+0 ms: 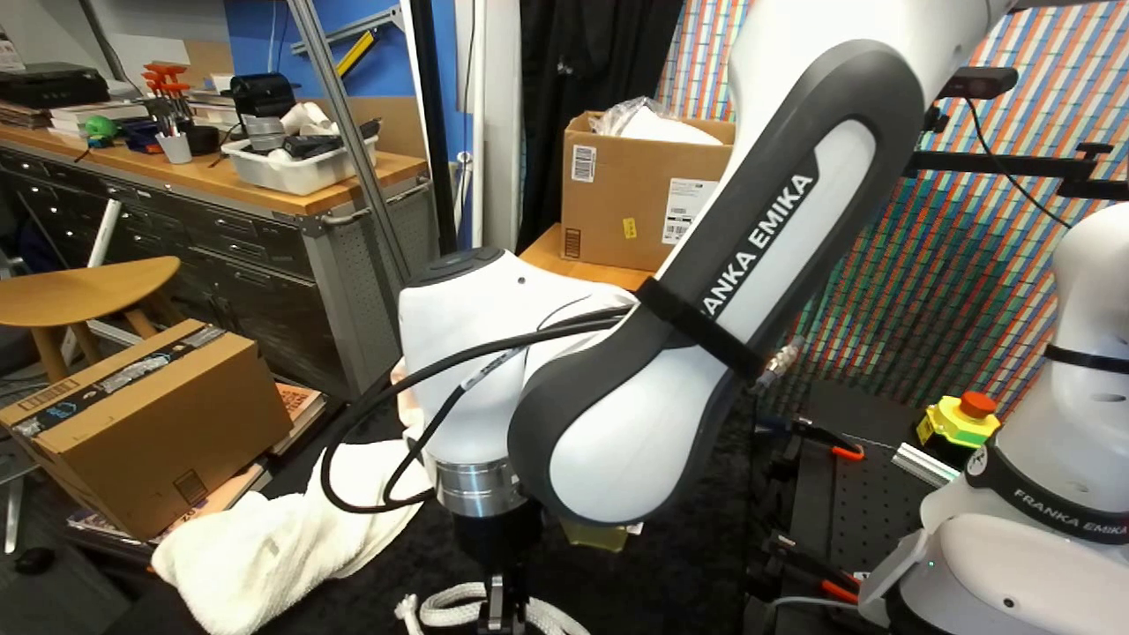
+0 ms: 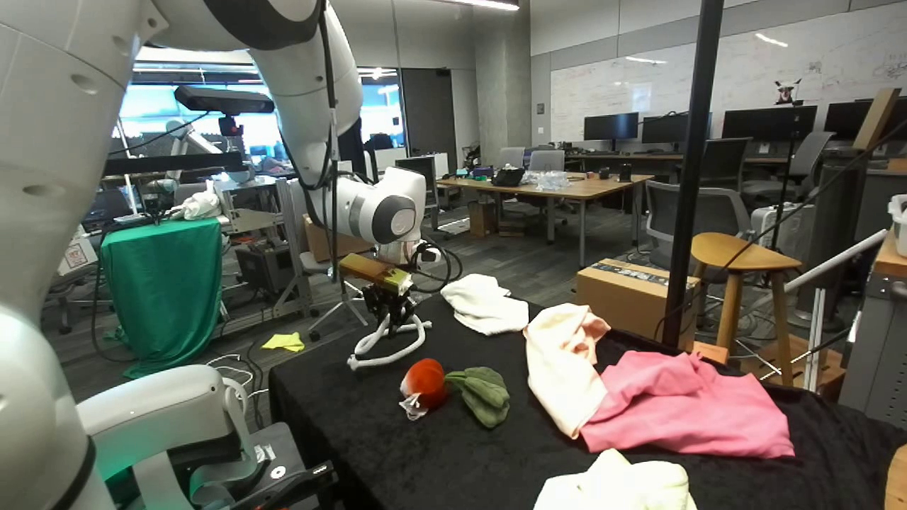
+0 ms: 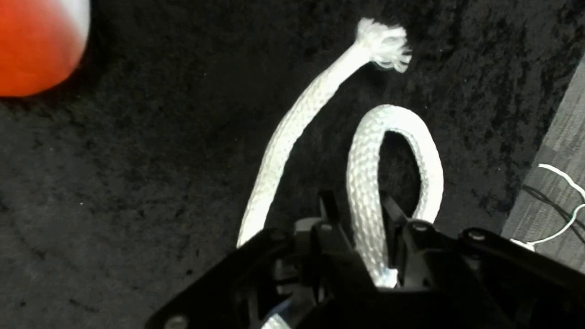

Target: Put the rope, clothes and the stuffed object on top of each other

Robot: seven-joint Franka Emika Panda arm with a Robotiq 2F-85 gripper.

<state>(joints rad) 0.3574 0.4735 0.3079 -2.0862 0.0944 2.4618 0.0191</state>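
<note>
The rope [image 3: 283, 146], a white braided cord, lies in loops on the black tabletop [image 2: 453, 460]. In the wrist view my gripper [image 3: 357, 193] straddles one strand; its fingers stand close on either side, a narrow gap showing at the left tip. Both exterior views show the gripper [image 1: 501, 608] low over the rope [image 2: 407, 350]. Nearby sits the stuffed object [image 2: 429, 382], round and red-orange with green leaves. The clothes are spread out: a pink cloth [image 2: 694, 411], a pale peach cloth [image 2: 560, 354] touching it, a white cloth [image 2: 485, 304] at the far edge and a cream cloth [image 2: 616, 485] in front.
Beyond the tabletop edge stands a cardboard box [image 2: 616, 297] on the floor side. A dark upright pole [image 2: 687, 177] rises behind the pink cloth. A robot base [image 1: 1041, 494] and a red emergency button [image 1: 977, 405] are at the right of an exterior view.
</note>
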